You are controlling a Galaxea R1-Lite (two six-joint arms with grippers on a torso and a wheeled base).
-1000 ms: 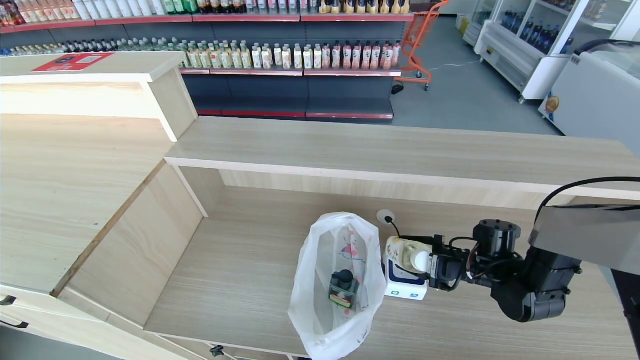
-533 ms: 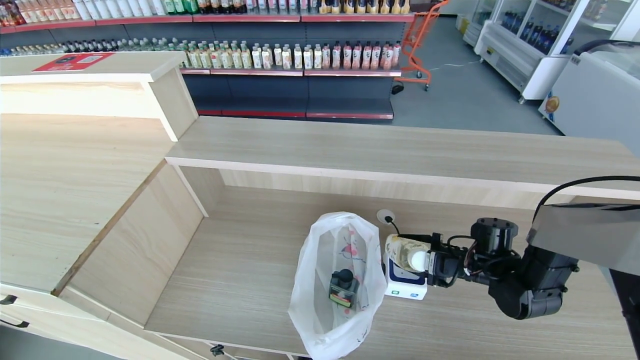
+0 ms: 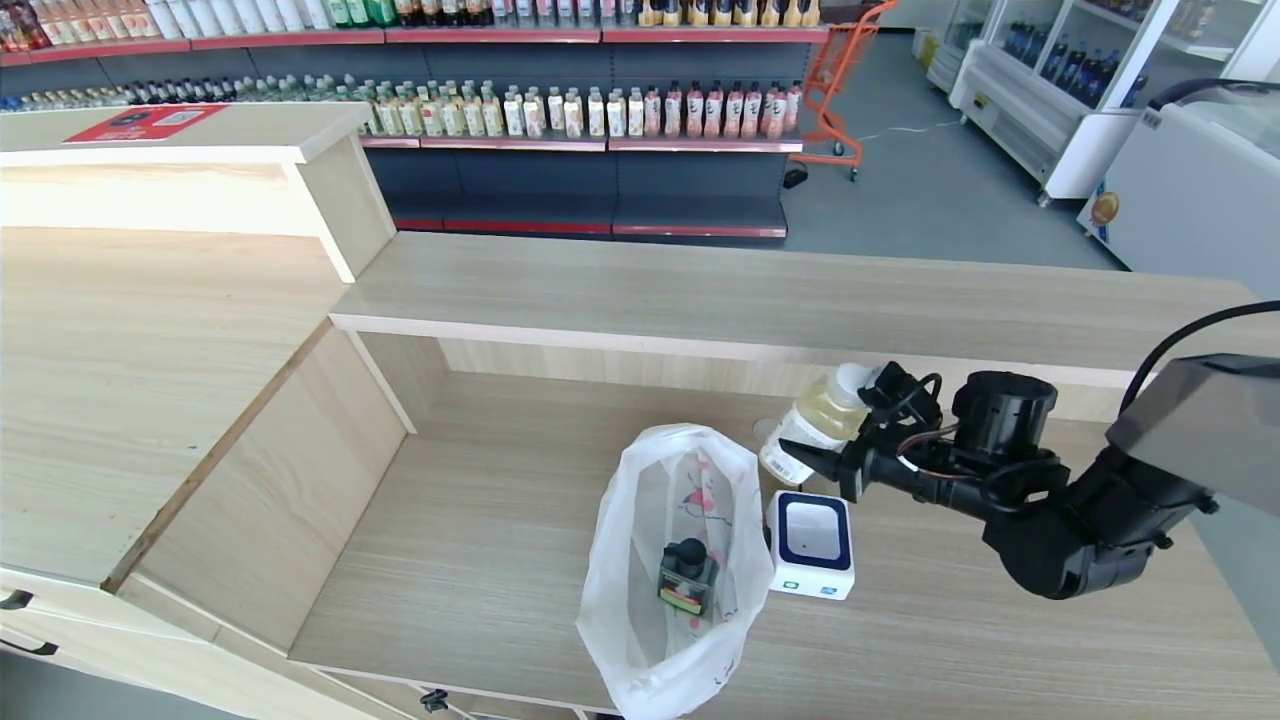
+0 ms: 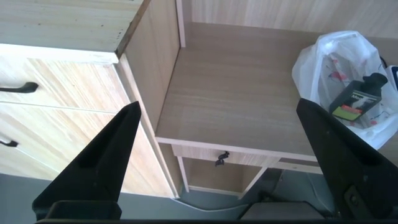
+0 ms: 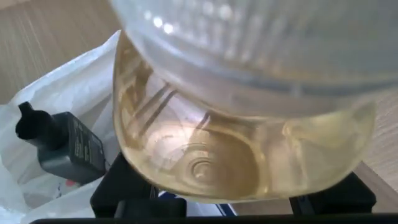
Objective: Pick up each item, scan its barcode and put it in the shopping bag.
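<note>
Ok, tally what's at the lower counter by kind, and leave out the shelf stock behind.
Bags: 1, the shopping bag
Bottles: 2, the dark bottle inside that bag and the pale yellow bottle held in the air
Scanners: 1, the white scanner
Total: 4

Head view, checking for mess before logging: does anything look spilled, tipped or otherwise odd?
Nothing stands out. The shopping bag stands open on the counter with a dark bottle inside, the scanner lies flat beside it, and the right hand holds the yellow drink bottle tilted above the counter, capped, with no spill visible.
</note>
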